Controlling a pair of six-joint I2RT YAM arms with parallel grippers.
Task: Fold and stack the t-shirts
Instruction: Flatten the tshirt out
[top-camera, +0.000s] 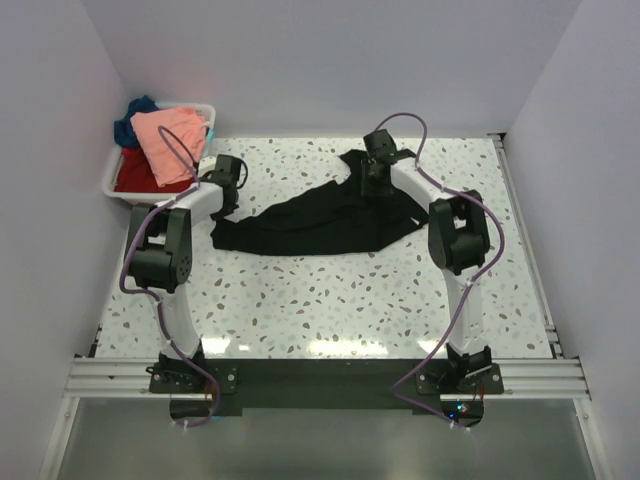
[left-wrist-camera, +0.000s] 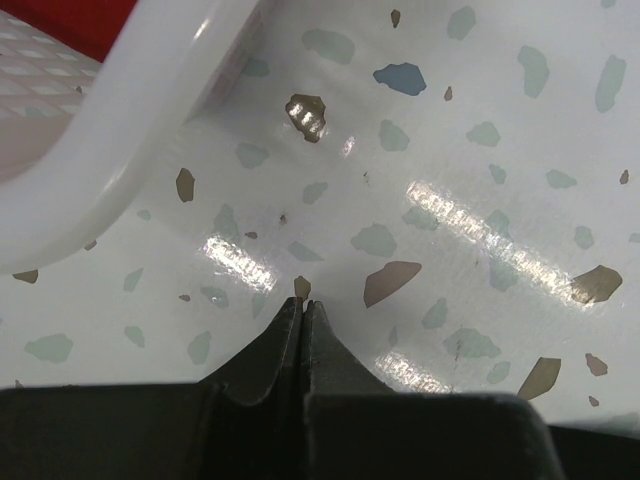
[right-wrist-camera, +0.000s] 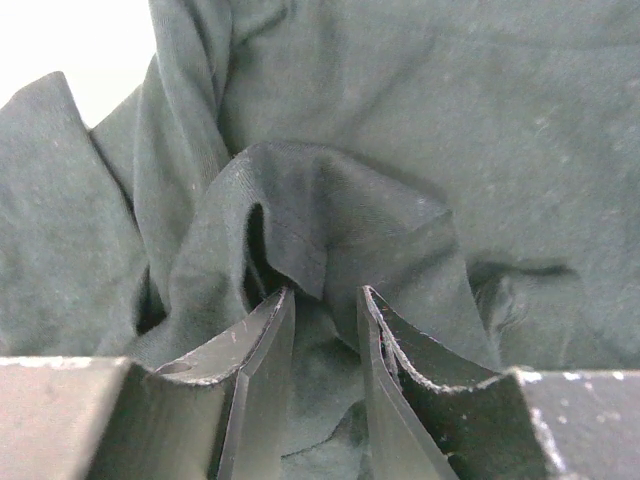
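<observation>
Right hand (right-wrist-camera: 325, 300): closing over a bunched fold of the black t-shirt (top-camera: 320, 225), with no cloth pinched between the tips yet.
Shirt position: crumpled and stretched across the far middle of the desk (top-camera: 350, 300), its far edge lying on the desk.
Bin load: salmon-pink t-shirt (top-camera: 170, 140) on top, red t-shirt (top-camera: 140, 175) beneath it, dark blue t-shirt (top-camera: 135, 112) at the back.
Bin site: white bin (top-camera: 110, 182) at the desk's far left corner.
Left hand (left-wrist-camera: 302, 305): fingers pressed together, holding nothing, over bare desk just beside the bin.
</observation>
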